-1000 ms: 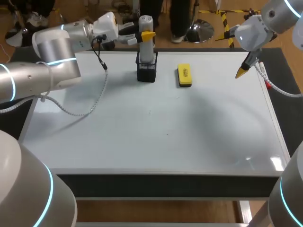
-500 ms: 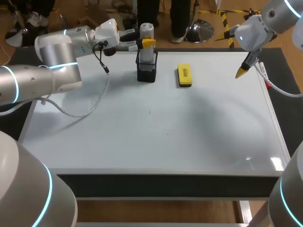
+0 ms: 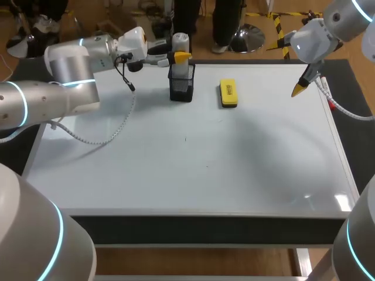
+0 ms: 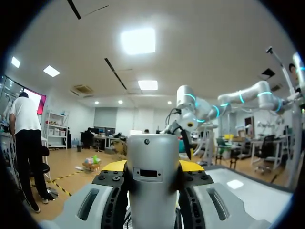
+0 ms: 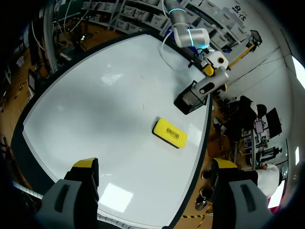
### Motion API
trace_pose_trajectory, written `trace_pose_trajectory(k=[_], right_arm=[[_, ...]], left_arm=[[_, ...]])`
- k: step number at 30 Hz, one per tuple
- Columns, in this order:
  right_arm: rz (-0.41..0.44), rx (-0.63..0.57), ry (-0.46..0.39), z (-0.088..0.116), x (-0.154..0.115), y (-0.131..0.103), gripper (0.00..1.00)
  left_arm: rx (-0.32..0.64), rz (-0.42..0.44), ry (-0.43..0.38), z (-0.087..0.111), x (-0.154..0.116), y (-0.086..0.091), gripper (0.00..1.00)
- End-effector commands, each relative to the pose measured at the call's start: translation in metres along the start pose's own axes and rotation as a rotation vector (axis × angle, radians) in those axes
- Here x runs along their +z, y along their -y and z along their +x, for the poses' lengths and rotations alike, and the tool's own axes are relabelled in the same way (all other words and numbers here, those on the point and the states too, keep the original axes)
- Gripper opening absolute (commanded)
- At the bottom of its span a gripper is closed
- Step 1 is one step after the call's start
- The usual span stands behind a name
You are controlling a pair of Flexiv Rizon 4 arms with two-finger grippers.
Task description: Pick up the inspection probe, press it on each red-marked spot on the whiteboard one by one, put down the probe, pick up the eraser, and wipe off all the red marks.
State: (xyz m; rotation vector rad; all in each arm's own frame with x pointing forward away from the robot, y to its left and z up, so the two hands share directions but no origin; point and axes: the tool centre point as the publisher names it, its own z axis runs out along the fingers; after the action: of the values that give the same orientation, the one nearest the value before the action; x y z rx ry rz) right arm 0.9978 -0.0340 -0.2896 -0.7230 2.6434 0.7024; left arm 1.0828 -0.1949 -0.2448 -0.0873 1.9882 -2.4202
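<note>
1 white whiteboard tabletop (image 3: 205, 170); 1 black mesh holder (image 3: 181, 89) at its far edge, 1 grey cylindrical probe (image 3: 181, 42) upright in it; 1 yellow block eraser (image 3: 228, 93) lying near the holder; left gripper (image 4: 152, 167) clamped on the probe from 2 sides; right gripper (image 5: 155, 164) spread wide, empty, above the far right corner.

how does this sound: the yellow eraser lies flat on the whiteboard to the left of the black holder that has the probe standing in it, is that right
Not quite. The yellow eraser lies flat on the whiteboard to the right of the black holder, not to the left, as the head view shows. The probe does stand in that holder.
</note>
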Motion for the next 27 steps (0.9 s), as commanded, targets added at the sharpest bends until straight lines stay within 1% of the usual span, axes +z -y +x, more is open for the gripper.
trace_pose_trajectory(k=[1, 18, 26, 27], right_arm=[[0.003, -0.001, -0.004, 0.0, 0.0, 0.0, 1.0], [0.003, -0.001, -0.004, 0.0, 0.0, 0.0, 1.0], [0.003, -0.001, -0.004, 0.0, 0.0, 0.0, 1.0], [0.003, -0.001, -0.004, 0.0, 0.0, 0.0, 1.0]], left_arm=[[-0.006, 0.006, -0.009, -0.004, 0.001, -0.002, 0.0], [-0.029, -0.01, -0.011, -0.004, 0.002, -0.015, 0.0], [-0.039, -0.005, -0.018, -0.005, 0.001, -0.017, 0.0], [-0.04, -0.005, -0.021, -0.005, 0.001, -0.017, 0.05]])
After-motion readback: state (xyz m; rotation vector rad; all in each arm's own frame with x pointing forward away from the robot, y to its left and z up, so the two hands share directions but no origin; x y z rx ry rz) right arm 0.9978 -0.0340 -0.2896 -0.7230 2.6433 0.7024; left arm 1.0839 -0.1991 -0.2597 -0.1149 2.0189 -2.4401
